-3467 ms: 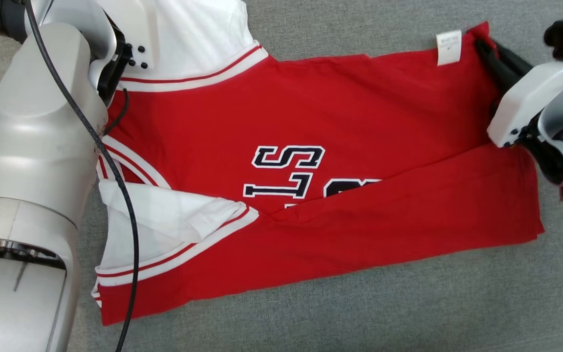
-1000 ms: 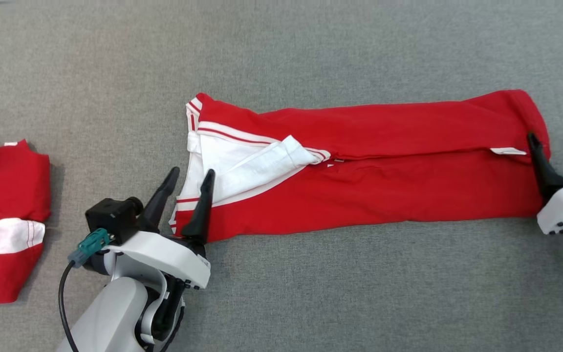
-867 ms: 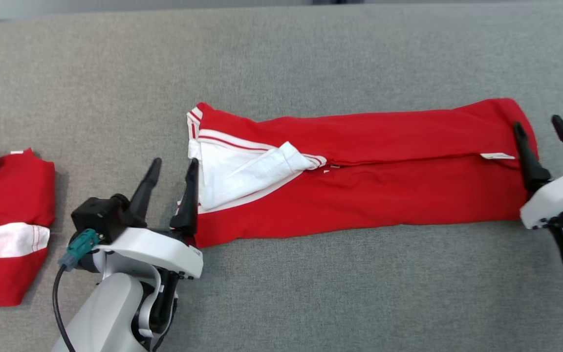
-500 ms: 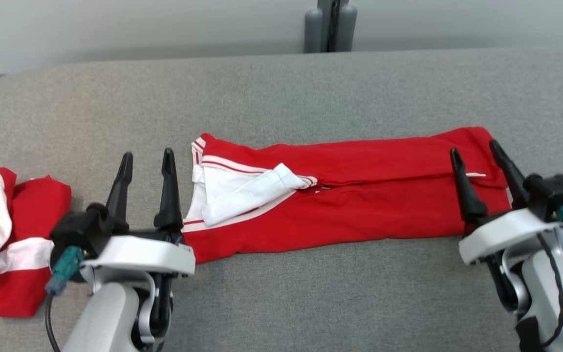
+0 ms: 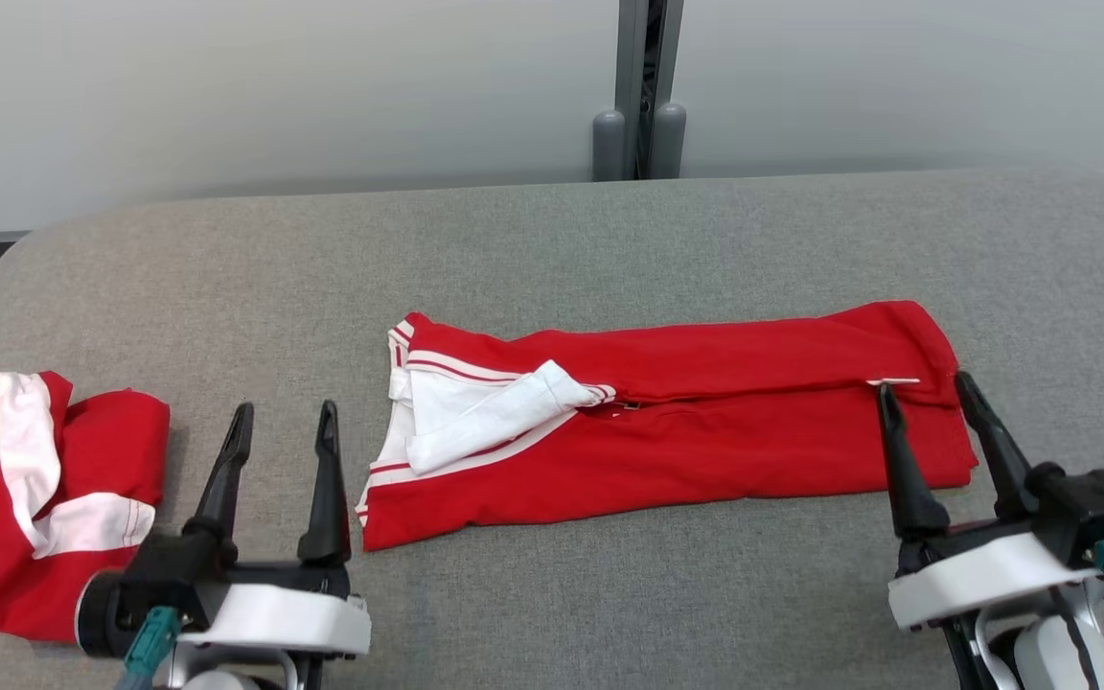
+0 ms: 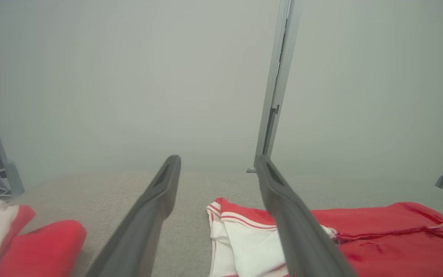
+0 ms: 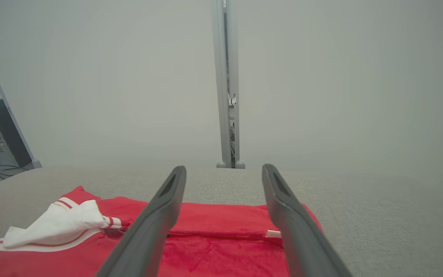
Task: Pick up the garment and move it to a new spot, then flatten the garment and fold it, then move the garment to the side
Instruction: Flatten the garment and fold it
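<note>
A red garment with white sleeves and striped trim lies folded into a long band across the middle of the grey table. One white sleeve is tucked over its left end. My left gripper stands open just left of the garment's left end, holding nothing. My right gripper is open above the garment's right end, near a small white label. The left wrist view shows the garment beyond my right-hand finger. In the right wrist view the garment lies between and under my open fingers.
A second red and white garment lies bunched at the table's left edge. A grey post stands behind the table against a pale wall. Bare grey table surface stretches behind and in front of the folded garment.
The garment's far half has been folded over, turning it into a narrow band. Both grippers have let go and drawn back towards me. The camera has tilted up, bringing the wall into view.
</note>
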Robot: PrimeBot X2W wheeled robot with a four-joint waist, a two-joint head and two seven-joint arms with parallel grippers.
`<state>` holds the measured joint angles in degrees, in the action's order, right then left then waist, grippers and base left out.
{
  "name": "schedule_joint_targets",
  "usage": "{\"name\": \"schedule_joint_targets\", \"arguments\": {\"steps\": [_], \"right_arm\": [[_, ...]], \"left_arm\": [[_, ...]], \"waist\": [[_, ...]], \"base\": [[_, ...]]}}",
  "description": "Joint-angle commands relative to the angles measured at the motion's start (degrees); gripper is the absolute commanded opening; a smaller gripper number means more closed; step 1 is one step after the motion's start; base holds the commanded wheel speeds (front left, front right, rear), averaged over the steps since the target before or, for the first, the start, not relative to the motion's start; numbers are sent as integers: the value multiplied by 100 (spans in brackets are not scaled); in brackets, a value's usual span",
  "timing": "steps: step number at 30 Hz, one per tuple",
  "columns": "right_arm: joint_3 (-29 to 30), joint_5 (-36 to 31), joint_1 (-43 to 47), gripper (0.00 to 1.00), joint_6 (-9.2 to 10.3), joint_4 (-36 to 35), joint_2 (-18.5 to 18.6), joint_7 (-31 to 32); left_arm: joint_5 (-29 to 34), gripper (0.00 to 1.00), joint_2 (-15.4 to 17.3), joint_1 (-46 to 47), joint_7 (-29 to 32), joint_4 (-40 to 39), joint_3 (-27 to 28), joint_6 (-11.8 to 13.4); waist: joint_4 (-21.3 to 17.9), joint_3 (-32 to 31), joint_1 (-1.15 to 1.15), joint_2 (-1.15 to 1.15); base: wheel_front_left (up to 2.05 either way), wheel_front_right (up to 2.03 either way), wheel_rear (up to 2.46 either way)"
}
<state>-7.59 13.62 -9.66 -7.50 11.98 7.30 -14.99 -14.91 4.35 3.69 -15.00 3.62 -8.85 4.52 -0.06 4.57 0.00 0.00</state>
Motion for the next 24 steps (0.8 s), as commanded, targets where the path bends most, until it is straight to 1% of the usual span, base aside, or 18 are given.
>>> {"name": "schedule_joint_targets", "arguments": {"steps": [1,5,11,20,24], "right_arm": [[43,-40,186,100,1,-62,-4,-33],[178,-8,631,100,1,-229,-52,-34],[279,-16,980,100,1,-325,-96,-34],[226,156,1018,100,1,-213,-116,-34],[235,400,992,100,1,-79,-128,-34]], "left_arm": [[47,100,-24,-163,-18,15,92,-45],[84,100,-79,-563,-19,90,259,-153],[202,100,-126,-921,-19,140,353,-251],[199,100,-135,-949,-19,146,254,-244],[209,100,-136,-946,-19,162,201,-212]], "waist": [[21,-115,0,0],[87,-394,0,0],[162,-534,0,0],[223,-556,0,0],[224,-540,0,0]], "base": [[0,0,0],[0,0,0],[0,0,0],[0,0,0],[0,0,0]]}}
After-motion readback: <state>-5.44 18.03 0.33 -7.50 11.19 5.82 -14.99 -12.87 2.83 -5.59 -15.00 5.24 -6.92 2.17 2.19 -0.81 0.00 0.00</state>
